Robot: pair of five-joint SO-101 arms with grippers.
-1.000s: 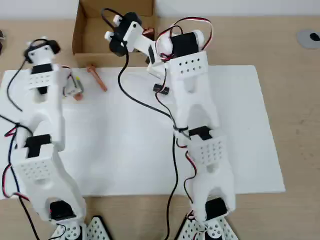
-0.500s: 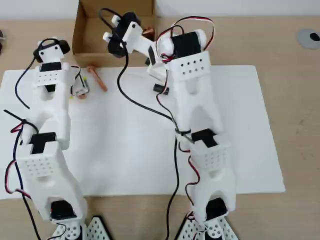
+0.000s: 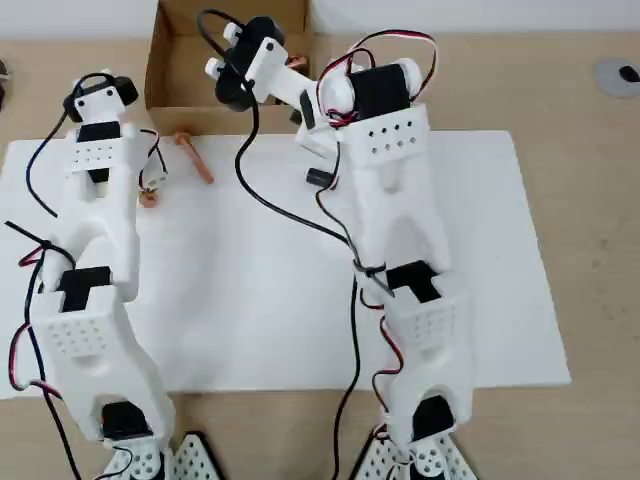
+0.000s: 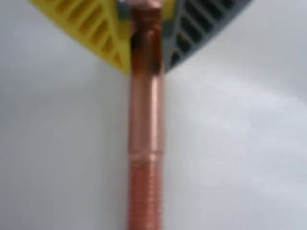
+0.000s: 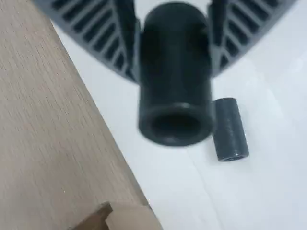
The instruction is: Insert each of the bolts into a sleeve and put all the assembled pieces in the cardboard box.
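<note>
My left gripper is shut on a copper bolt, whose shaft points down at the white mat; in the high view this gripper hangs over the mat's far left part. A second copper bolt lies loose on the mat just in front of the cardboard box. My right gripper is shut on a black sleeve, open end facing the camera, and sits by the box's near right corner. Another black sleeve lies on the mat close by.
The white mat covers most of the wooden table. A corner of the cardboard box shows in the right wrist view. Both arms' black cables trail across the mat. A grey disc lies at the far right.
The left arm has shifted a little to the right with the bolt in its gripper. The right arm has edged slightly to the right, still holding the sleeve.
</note>
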